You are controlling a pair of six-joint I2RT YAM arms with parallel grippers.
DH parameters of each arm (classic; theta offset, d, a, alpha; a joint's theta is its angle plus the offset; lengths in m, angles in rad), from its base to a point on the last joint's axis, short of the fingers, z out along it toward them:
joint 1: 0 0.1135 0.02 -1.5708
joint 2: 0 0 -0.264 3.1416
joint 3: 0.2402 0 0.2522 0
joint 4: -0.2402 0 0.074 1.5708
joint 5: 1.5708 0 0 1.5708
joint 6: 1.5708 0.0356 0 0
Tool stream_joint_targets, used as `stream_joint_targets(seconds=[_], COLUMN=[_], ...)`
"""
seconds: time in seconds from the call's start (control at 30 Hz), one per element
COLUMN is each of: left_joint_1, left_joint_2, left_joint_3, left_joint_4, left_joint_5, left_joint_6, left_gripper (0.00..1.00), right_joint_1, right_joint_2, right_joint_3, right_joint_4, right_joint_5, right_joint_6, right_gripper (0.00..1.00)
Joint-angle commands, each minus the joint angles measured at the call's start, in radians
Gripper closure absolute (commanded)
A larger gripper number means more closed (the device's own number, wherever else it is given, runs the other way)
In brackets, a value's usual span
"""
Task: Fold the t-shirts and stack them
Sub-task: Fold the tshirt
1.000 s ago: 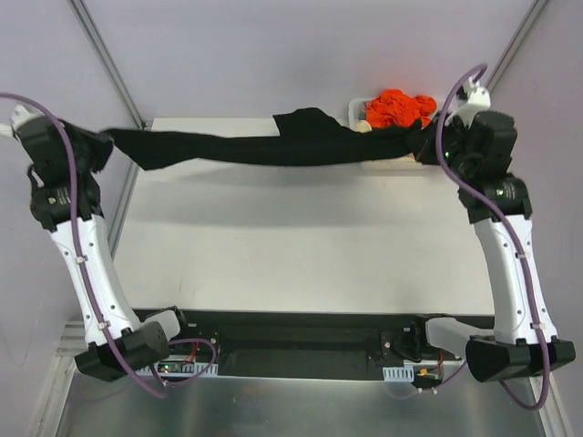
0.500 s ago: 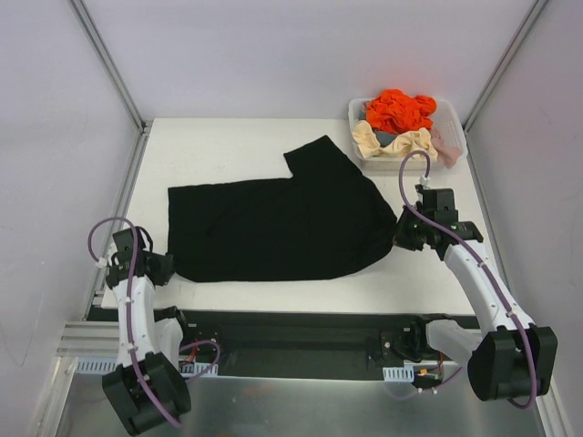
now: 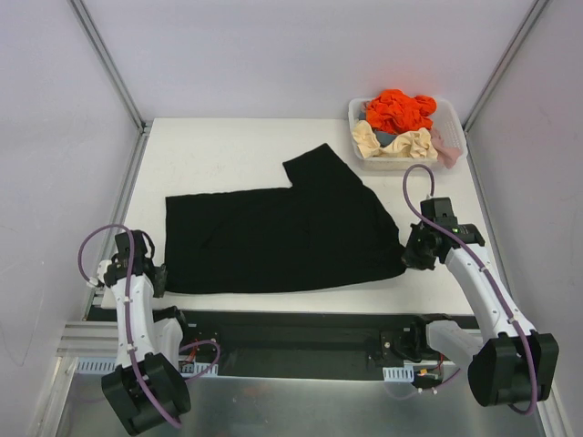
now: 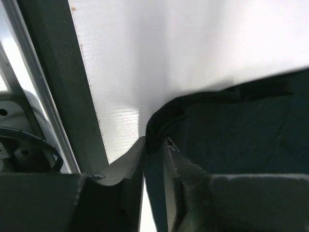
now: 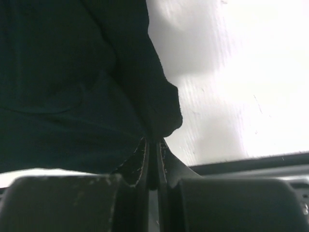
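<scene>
The black t-shirt is spread on the tabletop, its corner pinched by the closed right tool. The left tool has another corner between its fingers; whether it is starting to open cannot be told. Release, then folding, is judged to be needed.

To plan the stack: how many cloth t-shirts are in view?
5: a large black t-shirt flat on the table; bright orange, cream-beige, grey-blue and pale pink ones bunched in the white plastic basket. More may be hidden there.
</scene>
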Motion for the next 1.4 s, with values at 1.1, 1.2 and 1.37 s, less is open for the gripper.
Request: stream_joint_targets(seconds=[1.1,1.2,1.37], left_joint_1=[-0.271,-0.271,-0.242], left_joint_2=[0.307,0.367,0.467], left_joint_3=[0.122,0.109,0.127], left_joint_4=[0.233,0.263,0.261], left_joint_5=[0.155,0.159,0.081], left_joint_6=[0.052,0.055,0.073], left_gripper=[0.01,0.01,0.01], right_joint_1=[0.133,0.131,0.104], right_joint_2=[0.237,0.307,0.387], right_joint_3=[0.053,0.045,0.059], right_joint_4=[0.152,0.193,0.267], right_joint_5=[-0.185,-0.186,-0.124], right_joint_6=[0.017,0.031,0.002], right_gripper=[0.03,0.03,0.03])
